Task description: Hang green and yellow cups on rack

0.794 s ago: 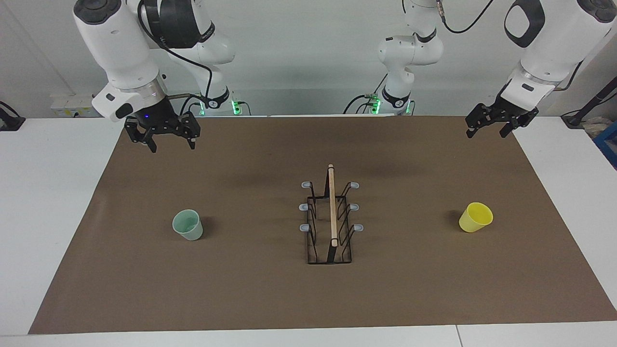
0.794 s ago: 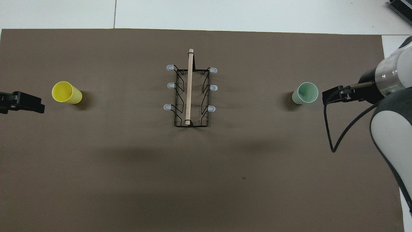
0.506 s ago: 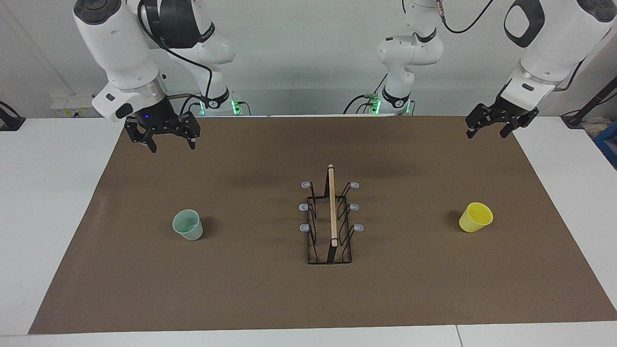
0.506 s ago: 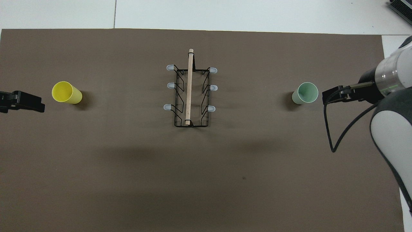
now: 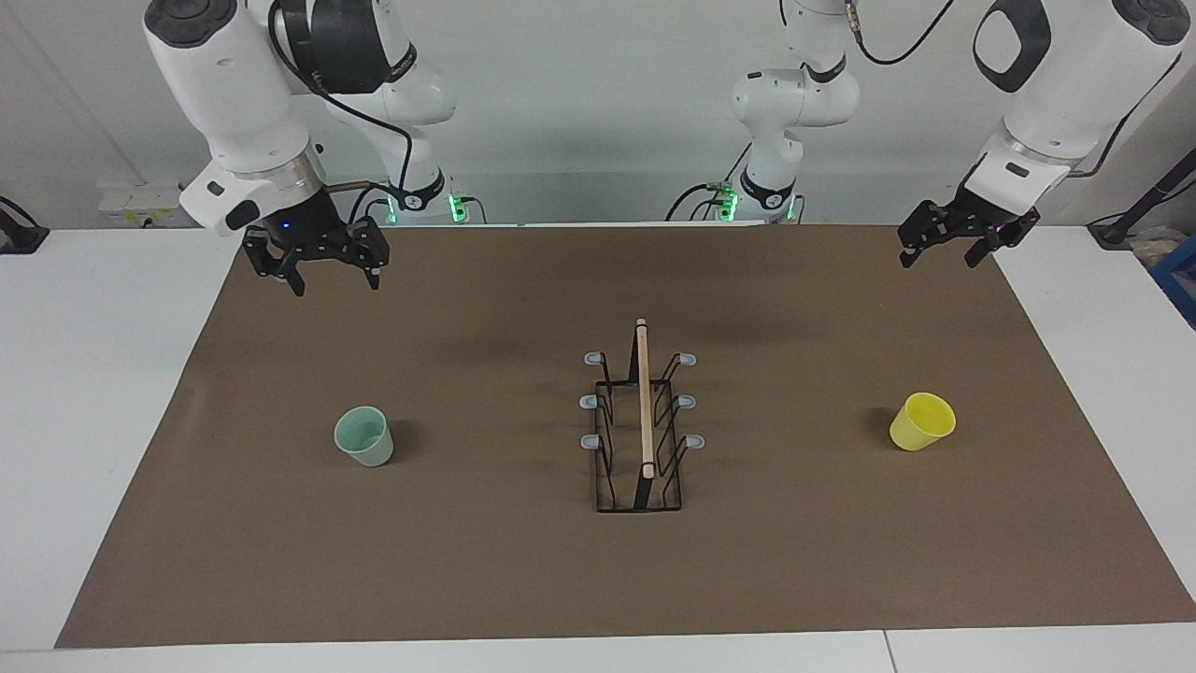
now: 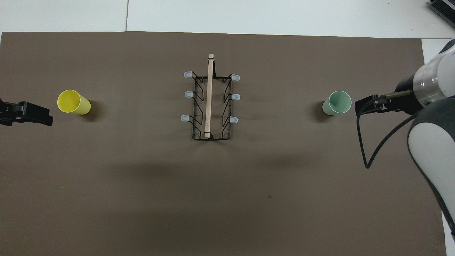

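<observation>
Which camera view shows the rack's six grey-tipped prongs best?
The overhead view: the black wire rack with its wooden rod spreads all six prongs clear of the frame. The facing view shows them foreshortened.

White table [image 5: 93, 393] carries a brown mat [image 5: 467, 561] over most of its surface. Plain pale wall [image 5: 579, 112] at twelve o'clock; wall socket strip [image 5: 140, 204] at ten o'clock.

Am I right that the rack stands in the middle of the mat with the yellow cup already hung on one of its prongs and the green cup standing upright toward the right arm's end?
Not quite: the yellow cup is not on the rack. The facing view shows it standing on the mat toward the left arm's end, all prongs bare. The green cup is as you say.
</observation>
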`<state>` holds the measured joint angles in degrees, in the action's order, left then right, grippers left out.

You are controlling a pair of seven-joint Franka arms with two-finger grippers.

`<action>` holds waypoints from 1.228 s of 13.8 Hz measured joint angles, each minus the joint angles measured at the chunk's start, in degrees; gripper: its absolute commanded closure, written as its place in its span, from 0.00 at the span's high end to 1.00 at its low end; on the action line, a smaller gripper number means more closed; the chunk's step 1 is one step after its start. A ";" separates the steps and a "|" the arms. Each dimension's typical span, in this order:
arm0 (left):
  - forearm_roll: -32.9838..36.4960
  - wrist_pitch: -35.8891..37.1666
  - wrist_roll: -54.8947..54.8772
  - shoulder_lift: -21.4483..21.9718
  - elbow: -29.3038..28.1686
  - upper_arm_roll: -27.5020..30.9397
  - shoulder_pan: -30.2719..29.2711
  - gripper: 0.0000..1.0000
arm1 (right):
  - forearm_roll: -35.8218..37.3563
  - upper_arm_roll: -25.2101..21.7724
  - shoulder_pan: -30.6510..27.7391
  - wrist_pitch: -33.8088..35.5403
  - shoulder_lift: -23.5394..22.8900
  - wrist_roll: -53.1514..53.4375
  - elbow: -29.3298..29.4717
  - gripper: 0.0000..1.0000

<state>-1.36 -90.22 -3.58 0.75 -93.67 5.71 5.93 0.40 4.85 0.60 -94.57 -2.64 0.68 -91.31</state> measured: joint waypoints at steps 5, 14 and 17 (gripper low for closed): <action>-0.25 -0.11 0.22 -0.02 -0.52 0.96 -0.95 1.00 | 1.66 0.05 0.45 0.01 0.00 -5.62 -1.92 1.00; -6.99 -9.86 6.36 -7.59 -3.52 1.55 -5.57 1.00 | 19.06 0.10 2.65 -12.49 -3.64 -27.44 -12.30 1.00; -10.21 -12.18 11.81 -9.52 -3.47 1.67 -8.16 1.00 | 27.21 0.19 6.64 -14.94 -8.53 -27.66 -12.42 1.00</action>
<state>-11.58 -102.39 8.22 -8.77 -97.14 7.38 -2.23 27.61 5.03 7.24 -109.51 -11.17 -26.98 -103.74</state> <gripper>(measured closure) 0.000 0.000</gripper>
